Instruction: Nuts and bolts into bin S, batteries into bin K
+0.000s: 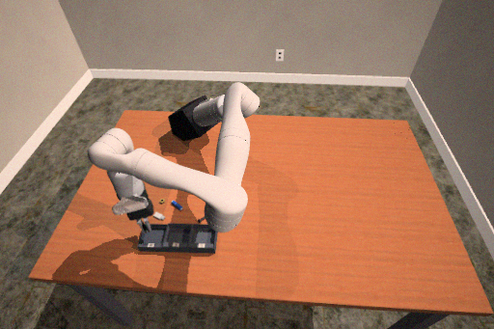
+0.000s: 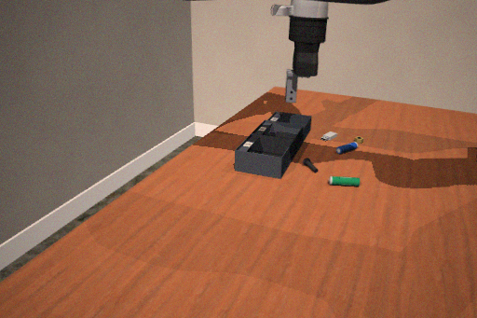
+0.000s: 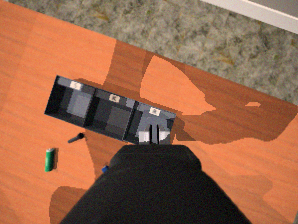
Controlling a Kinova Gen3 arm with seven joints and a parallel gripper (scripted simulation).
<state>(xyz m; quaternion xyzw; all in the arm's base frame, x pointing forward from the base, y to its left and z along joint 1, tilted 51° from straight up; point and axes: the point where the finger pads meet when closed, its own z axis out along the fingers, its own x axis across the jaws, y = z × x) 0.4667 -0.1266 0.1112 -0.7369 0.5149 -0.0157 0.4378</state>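
Note:
My gripper [image 1: 146,231] [image 2: 291,101] [image 3: 154,131] is part open, with a narrow gap and nothing visible between the fingers. It hangs over the end bin of a dark row of three bins [image 1: 177,250] [image 2: 258,165]. The label letters are too small to read surely. A brass nut [image 1: 162,201] [image 2: 359,139] lies on the table near a blue battery [image 1: 177,205] [image 2: 347,148] [image 3: 105,169]. A black bolt [image 1: 201,220] [image 2: 310,165] [image 3: 76,138] lies beside the bins' other end. A green battery [image 2: 345,181] [image 3: 49,160] lies farther out, hidden in the top view.
A white USB stick [image 1: 158,216] [image 2: 329,136] lies close beside the bins, on the same side as the nut and batteries. The table's edge [image 1: 241,297] runs past the labelled side of the bins. The arm's elbow hangs over the table near the bolt.

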